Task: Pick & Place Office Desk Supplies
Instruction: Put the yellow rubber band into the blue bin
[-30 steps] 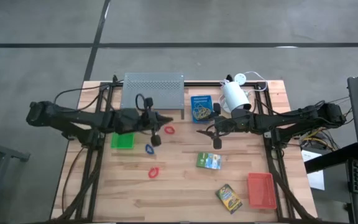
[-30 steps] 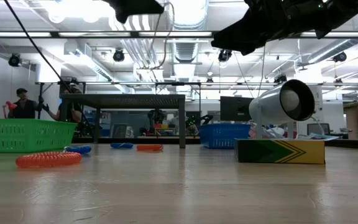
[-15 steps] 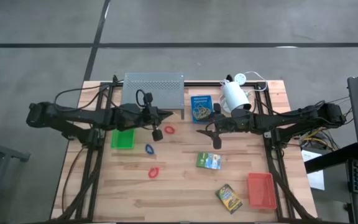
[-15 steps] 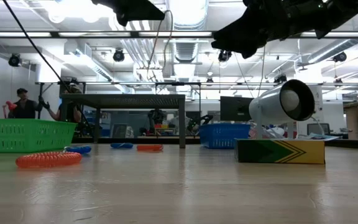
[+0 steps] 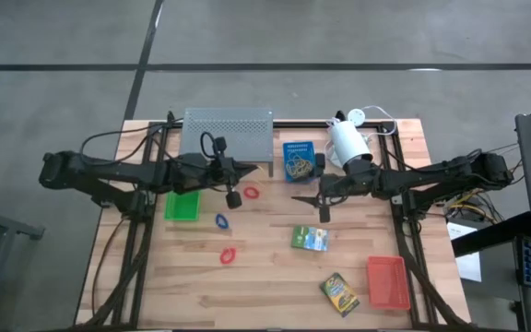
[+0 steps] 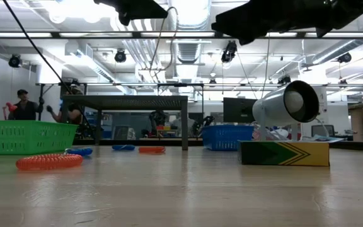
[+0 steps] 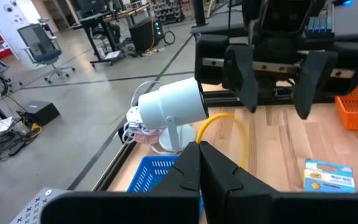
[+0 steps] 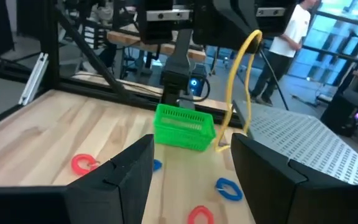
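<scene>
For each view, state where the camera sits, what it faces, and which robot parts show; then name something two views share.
High: above the table, looking straight down; both arms show.
Low: at tabletop height, looking level past the lamp; arms overhead.
Left wrist: on left arm, facing the lamp; shut jaws pinch a yellow band.
Right wrist: on right arm, facing the green tray; open jaws.
Shared: both wrist views show the yellow band.
</scene>
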Motion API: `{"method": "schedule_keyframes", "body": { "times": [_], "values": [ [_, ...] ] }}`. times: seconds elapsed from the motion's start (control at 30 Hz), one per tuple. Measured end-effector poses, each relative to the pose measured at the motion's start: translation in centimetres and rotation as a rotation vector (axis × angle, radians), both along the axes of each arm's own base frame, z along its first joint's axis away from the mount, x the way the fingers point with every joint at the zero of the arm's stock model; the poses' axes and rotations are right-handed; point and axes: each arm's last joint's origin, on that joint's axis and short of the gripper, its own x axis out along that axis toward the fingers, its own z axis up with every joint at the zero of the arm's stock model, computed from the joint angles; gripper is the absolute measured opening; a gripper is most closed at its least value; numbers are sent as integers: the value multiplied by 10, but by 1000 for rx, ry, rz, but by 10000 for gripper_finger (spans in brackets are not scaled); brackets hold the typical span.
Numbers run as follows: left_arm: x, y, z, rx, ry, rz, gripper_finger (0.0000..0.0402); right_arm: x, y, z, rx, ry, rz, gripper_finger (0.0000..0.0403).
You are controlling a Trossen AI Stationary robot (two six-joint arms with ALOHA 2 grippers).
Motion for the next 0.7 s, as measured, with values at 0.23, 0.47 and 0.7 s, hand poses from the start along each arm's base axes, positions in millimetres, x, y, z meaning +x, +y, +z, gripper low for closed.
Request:
{"method": "schedule_keyframes", "body": {
  "times": [0.23,0.47,0.7],
  "values": [
    [1,0,3,-1,-31,-5,0,1,-1,8,-33,-76,-17,212],
    [3,-2,2,-13,-39,-67,0,3,-1,16,-30,-103,-20,211],
    [7,-2,-1,10,-27,-73,0,8,-1,15,-4,-127,-21,211]
  ]
}}
